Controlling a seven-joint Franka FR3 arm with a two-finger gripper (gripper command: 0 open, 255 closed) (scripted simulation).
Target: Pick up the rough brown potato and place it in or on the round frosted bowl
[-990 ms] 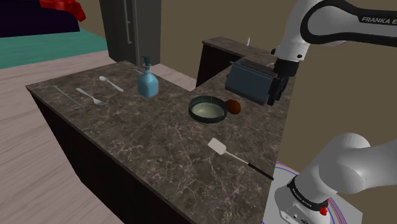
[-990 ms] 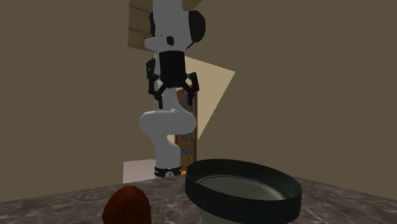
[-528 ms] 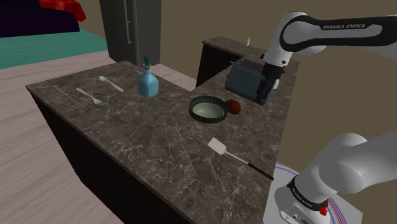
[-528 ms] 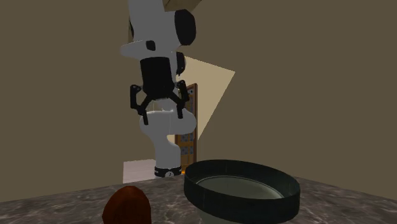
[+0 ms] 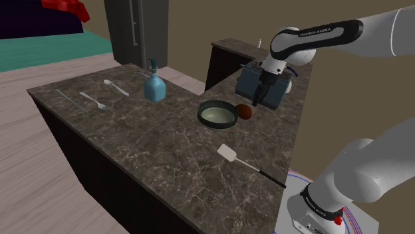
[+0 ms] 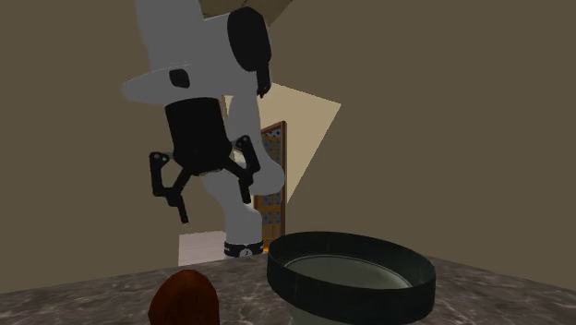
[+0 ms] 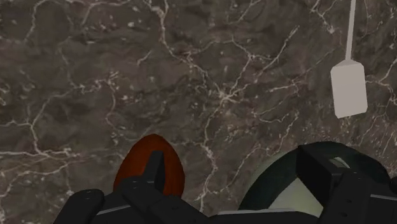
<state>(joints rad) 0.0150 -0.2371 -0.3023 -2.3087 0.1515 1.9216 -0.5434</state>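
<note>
The dark veined counter (image 5: 153,139) carries everything. The white arm (image 5: 319,36) arches over it from the stand so that the hand hangs above the bowl's neighbourhood, which I judge to be a lining-up posture for a straight drop onto the target. The round dark-rimmed bowl (image 5: 202,114) is my reference. The gripper (image 5: 261,100) hovers well above the counter, just to the shoulder view's right of the bowl, with its fingers spread wide and nothing between them. The reddish-brown potato (image 5: 245,112) lies on the counter just beside the bowl on that same side, so I'd expect only a short carry. A pale spatula (image 5: 229,154) rests near the bowl, on the stand's side. The second exterior view shows best the gap between the gripper (image 6: 214,205) and the potato (image 6: 185,300), with the bowl (image 6: 351,277) alongside. The wrist view shows the potato (image 7: 139,159) almost under one finger, the bowl (image 7: 280,184) under the other and the spatula (image 7: 348,89) beyond.
</note>
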